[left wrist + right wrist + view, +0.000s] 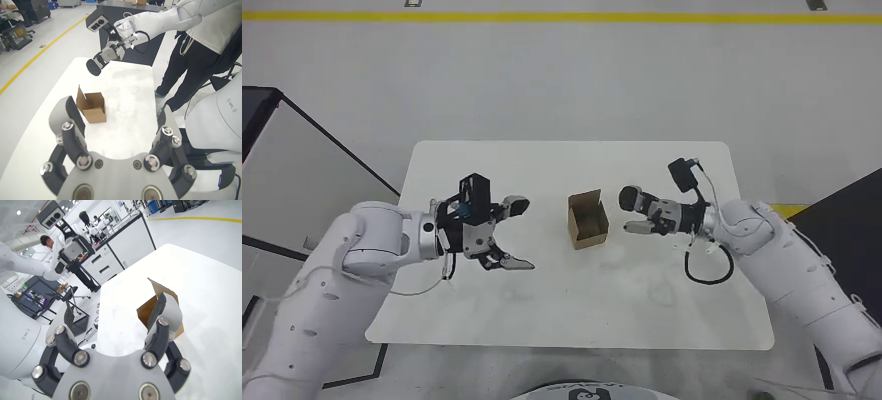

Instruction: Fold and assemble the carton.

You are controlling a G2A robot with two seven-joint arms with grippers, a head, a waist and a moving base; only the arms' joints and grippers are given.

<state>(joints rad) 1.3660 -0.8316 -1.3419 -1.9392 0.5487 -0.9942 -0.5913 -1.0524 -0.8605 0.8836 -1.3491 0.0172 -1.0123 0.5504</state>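
From above, the carton (587,219) sits on the table (542,310) just right of the frame's centre, mouth up. It lies between my left gripper (514,235) at centre-left and my right gripper (630,212) at centre-right. Both are spread wide and hold nothing. The right one is near the carton with a gap between them, and the left is clearly farther off, so I judge the right arm the nearer for the next fold.

Through my left wrist, the carton (93,109) stands ahead of my left gripper (118,113), near one finger (72,111) but apart from it. One flap stands upright at an edge, and the right gripper (96,64) hangs above the table beyond it.

Through my right wrist, the carton (146,311) lies partly behind one finger (160,306) of my right gripper (115,308). The carton sits off to that finger's side rather than between the two — to close on a wall or flap I would need to shift across.
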